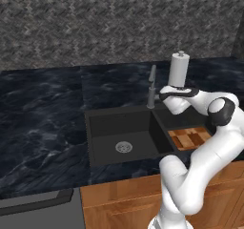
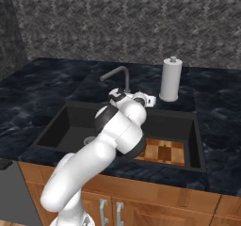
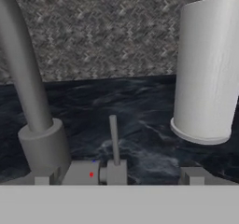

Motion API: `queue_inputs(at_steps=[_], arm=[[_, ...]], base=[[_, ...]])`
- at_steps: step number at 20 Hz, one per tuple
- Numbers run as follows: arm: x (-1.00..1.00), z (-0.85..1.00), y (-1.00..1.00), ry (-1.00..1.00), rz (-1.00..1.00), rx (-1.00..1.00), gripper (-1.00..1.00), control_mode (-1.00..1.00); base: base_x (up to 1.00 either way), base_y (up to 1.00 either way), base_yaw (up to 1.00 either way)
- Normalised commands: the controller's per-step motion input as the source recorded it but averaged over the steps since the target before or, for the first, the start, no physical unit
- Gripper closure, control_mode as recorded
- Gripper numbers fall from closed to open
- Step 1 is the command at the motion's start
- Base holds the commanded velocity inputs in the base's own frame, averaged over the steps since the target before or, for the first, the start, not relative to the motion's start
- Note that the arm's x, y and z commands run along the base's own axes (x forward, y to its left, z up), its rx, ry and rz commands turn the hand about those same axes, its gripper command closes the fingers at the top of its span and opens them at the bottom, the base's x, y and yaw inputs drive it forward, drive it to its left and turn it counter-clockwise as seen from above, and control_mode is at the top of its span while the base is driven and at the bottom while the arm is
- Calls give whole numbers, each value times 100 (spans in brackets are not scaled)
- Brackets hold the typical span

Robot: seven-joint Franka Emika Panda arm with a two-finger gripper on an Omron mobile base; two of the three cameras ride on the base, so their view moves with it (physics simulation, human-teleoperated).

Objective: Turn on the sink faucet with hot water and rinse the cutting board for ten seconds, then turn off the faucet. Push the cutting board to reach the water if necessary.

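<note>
Cutting board (image 1: 189,138) lay flat on the floor of the right basin of the sink (image 1: 95,128), orange-brown blocks showing past the robot's elbow. Left basin held a round silver drain (image 1: 123,147). Faucet (image 1: 152,87) stood behind the divider on the dark marbled table (image 1: 43,113); from the right base camera its spout (image 2: 113,72) curved out over the left basin. No stream was visible. Tool (image 3: 119,177) sat low at the faucet's base, its tips spread apart, the small upright lever (image 3: 113,139) between them, not touched as far as could be told. White upright cylinder (image 2: 171,79) stood just right of the faucet
</note>
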Motion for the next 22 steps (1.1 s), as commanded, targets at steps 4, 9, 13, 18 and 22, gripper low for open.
queue_inputs(at_steps=[4,9,13,18,22], arm=[[10,-9,0,0,0,0,-100,-100],[16,-7,0,0,0,0,-100,-100],[12,-2,0,0,0,0,-100,-100],[15,0,0,0,0,0,-100,-100],[14,0,0,0,0,0,-100,-100]], base=[[0,0,0],[0,0,0],[0,0,0],[0,0,0],[0,0,0]])
